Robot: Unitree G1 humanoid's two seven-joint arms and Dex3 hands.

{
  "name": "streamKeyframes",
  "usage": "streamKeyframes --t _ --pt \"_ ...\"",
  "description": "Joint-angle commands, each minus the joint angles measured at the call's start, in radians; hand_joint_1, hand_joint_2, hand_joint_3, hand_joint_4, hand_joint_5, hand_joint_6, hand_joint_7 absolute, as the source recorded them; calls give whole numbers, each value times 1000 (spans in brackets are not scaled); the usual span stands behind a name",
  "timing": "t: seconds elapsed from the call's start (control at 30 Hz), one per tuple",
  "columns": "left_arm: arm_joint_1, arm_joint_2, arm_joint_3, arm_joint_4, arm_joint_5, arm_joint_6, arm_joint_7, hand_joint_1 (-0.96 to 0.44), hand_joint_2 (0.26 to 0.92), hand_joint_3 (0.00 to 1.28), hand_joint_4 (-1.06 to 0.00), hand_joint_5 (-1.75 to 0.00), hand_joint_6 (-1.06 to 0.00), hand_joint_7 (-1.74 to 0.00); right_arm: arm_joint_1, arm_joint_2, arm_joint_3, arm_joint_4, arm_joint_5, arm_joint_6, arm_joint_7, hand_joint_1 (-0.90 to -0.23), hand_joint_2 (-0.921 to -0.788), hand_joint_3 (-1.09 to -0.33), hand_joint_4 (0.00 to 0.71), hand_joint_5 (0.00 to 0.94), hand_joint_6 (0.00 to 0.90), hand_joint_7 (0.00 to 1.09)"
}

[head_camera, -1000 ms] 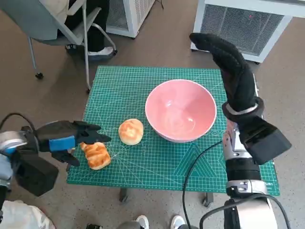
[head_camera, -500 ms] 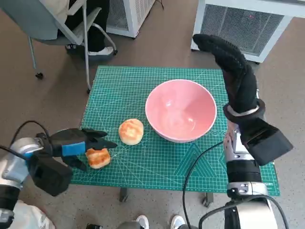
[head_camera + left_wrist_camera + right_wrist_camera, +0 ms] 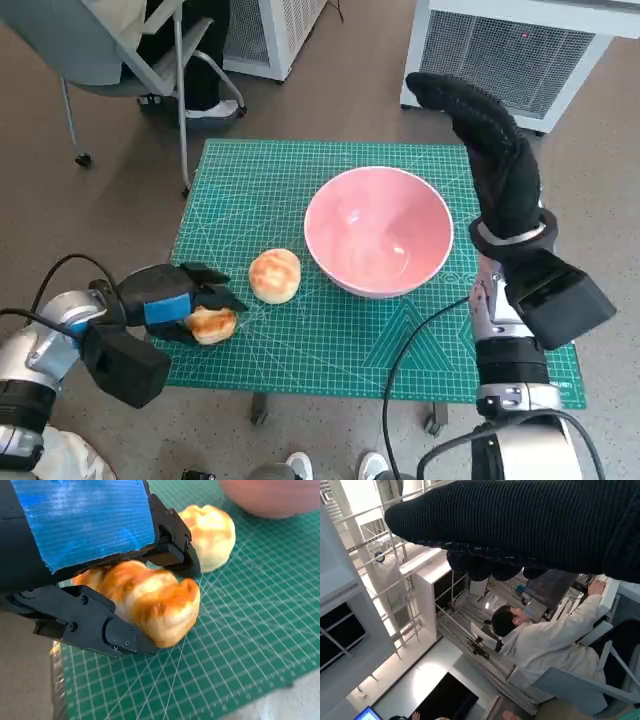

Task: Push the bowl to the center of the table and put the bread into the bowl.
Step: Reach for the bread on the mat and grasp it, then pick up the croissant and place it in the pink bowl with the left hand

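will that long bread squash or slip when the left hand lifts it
Probably soft: the long bread looks puffy, so a hard grip by the left hand could dent it. Its crust looks glazed, so it may slip a little. It likely weighs little, and the fingers already bracket it on both sides.

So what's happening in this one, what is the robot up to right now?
The left hand has its fingers round the long bread at the near left of the green mat, the bread sitting on the mat. A round bun lies apart beside it, between it and the pink bowl, which is empty and sits roughly mid-mat. The right hand is raised beside the bowl's right side, holding nothing. No bread is in the bowl yet.
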Motion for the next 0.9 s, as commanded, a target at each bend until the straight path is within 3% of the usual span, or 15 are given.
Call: streamKeyframes --t 0.03,0.3,0.47,0.73,0.9 --pt "3 11 -17 22 34 6 10 4 920 197 -494 -1409 -545 -1176 31 4 -1 3 11 9 1 -595 -921 -729 326 8 73 657" --pt "-8 44 20 -38 -38 -1 -28 3 920 157 -515 -1340 -600 -1201 36 4 -1 -5 12 11 -1 -602 -921 -729 325 7 75 654" --pt "-36 68 78 -124 -169 18 -104 3 921 121 -561 -1296 -633 -1163 37 0 -3 -5 9 9 -3 -599 -921 -728 326 7 74 651" --pt "-127 61 202 -295 -360 131 -157 4 920 69 -615 -1240 -697 -1097 31 -7 -6 -2 8 12 -3 -598 -921 -727 327 7 73 646" --pt "-145 49 229 -343 -378 184 -168 4 916 31 -666 -1171 -748 -1057 30 -9 -7 -1 8 12 -4 -593 -921 -728 327 6 74 643"
